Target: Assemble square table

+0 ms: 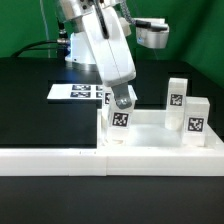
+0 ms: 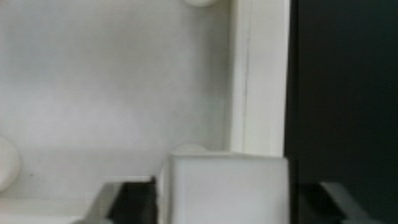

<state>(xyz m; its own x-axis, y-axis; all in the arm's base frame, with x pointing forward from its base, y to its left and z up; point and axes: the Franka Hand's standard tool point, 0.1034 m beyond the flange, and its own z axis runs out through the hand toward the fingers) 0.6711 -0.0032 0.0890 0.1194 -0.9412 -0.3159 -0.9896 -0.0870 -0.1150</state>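
The square table's white slab (image 1: 152, 130) lies flat at the exterior view's right, and its surface (image 2: 107, 90) fills most of the wrist view. Four white tagged legs stand upright on it: two on the left, two on the right (image 1: 177, 97) (image 1: 197, 119). My gripper (image 1: 121, 102) hangs straight over the near left leg. In the wrist view this leg (image 2: 228, 188) sits between the dark fingers (image 2: 135, 202), with my gripper (image 2: 238, 202) open and a dark gap showing on one side of the leg.
A long low white border wall (image 1: 50, 158) runs along the front of the black table. The marker board (image 1: 72, 92) lies flat behind it, left of the arm. The arm's wrist camera sits on the hand.
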